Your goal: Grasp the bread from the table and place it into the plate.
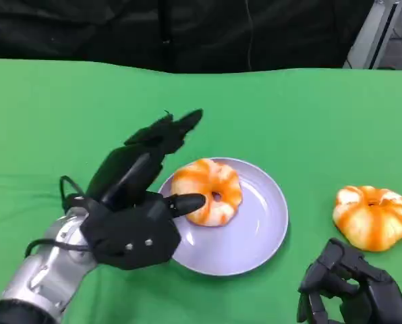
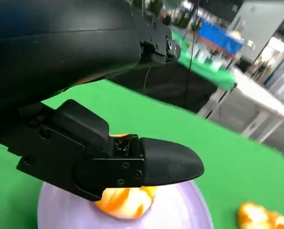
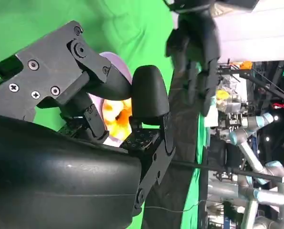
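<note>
Green table (image 1: 66, 115) — left robot hand (image 1: 137, 202) spread beside bread (image 1: 208, 190) on plate (image 1: 258, 233); right robot hand (image 1: 353, 287) apparently curled, empty.

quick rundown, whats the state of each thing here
bread on the plate: lying in the plate, a finger at its edge
second bread: on the table, apart from the plate
plate: holding one bread
left hand: fingers spread, gripping nothing
right hand: fingers curled, holding nothing

The bench (image 1: 66, 115) is bright green. At the frame's centre, a pale lilac plate (image 1: 255, 236) carries a bread ring (image 1: 206, 191) striped orange and white. At the right edge lies a second bread ring (image 1: 372, 217), with the same orange-and-white stripes. Both hands are black, on silver forearms.
</note>
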Tool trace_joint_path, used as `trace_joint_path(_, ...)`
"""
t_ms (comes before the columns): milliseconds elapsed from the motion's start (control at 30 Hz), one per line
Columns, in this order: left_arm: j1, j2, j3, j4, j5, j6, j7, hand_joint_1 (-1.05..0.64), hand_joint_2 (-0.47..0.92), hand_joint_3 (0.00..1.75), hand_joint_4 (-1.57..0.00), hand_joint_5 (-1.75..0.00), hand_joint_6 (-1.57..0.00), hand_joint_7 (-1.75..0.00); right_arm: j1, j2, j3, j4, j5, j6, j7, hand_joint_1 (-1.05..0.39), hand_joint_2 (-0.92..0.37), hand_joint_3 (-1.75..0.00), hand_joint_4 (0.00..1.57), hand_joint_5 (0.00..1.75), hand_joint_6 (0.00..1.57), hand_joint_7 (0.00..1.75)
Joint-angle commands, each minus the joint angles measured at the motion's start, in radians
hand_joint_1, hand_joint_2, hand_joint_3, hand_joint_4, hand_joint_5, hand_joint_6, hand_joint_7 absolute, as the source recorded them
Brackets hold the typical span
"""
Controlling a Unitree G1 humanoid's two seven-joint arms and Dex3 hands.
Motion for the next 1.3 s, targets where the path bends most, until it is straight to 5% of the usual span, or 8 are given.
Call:
trace_joint_path(33,0.018,0.008,0.022,-0.018,-0.016,-0.024,0.000,-0.98,0.92,0.63,0.00,0.00,-0.17,-0.03,-0.006,-0.013,-0.011,0.010,0.011,-0.016,0.006,-0.16,-0.52,-1.25,0.83,1.75,0.75,1.57)
trace_joint_path(100,0.076,0.013,0.059,-0.096,-0.109,-0.022,-0.046,-0.98,0.92,0.63,0.00,0.00,-0.17,-0.03,-0.007,-0.011,-0.011,0.009,0.011,-0.015,0.007,-0.16,-0.52,-1.25,0.83,1.75,0.75,1.57)
trace_joint_path(300,0.266,0.039,0.185,-0.444,-0.549,0.243,-0.322,-0.39,0.92,0.34,-0.73,-0.22,-0.65,-0.10,-0.014,-0.010,-0.014,0.015,0.014,-0.015,0.010,-0.17,-0.53,-1.25,0.83,1.75,0.74,1.58)
trace_joint_path(433,0.342,0.041,0.283,-0.602,-0.854,0.509,-0.433,-0.21,0.92,0.38,-0.74,-0.78,-0.88,-0.16,-0.015,-0.011,-0.016,0.013,0.015,-0.011,0.011,-0.16,-0.53,-1.25,0.83,1.75,0.74,1.58)
trace_joint_path(500,0.387,0.050,0.334,-0.668,-0.990,0.608,-0.474,-0.12,0.84,0.62,-0.72,-1.30,-0.91,-0.65,-0.015,-0.013,-0.018,0.013,0.018,-0.010,0.013,-0.16,-0.53,-1.25,0.83,1.75,0.74,1.57)
trace_joint_path(633,0.490,0.093,0.418,-0.774,-1.140,0.742,-0.532,-0.11,0.70,0.96,-0.79,-1.70,-0.79,-1.41,-0.020,-0.015,-0.022,0.018,0.016,-0.009,0.016,-0.16,-0.53,-1.25,0.83,1.75,0.74,1.57)
trace_joint_path(833,0.642,0.109,0.509,-0.796,-1.259,0.822,-0.633,-0.12,0.62,1.15,-0.85,-1.75,-0.74,-1.71,-0.030,-0.016,-0.029,0.028,0.018,-0.012,0.018,-0.16,-0.52,-1.25,0.83,1.75,0.74,1.56)
trace_joint_path(1300,0.731,0.097,0.560,-0.552,-1.282,0.829,-0.911,-0.21,0.71,0.90,-0.83,-1.75,-0.73,-1.73,-0.038,-0.023,-0.039,0.044,0.024,-0.018,0.031,-0.15,-0.52,-1.27,0.83,1.75,0.75,1.56)
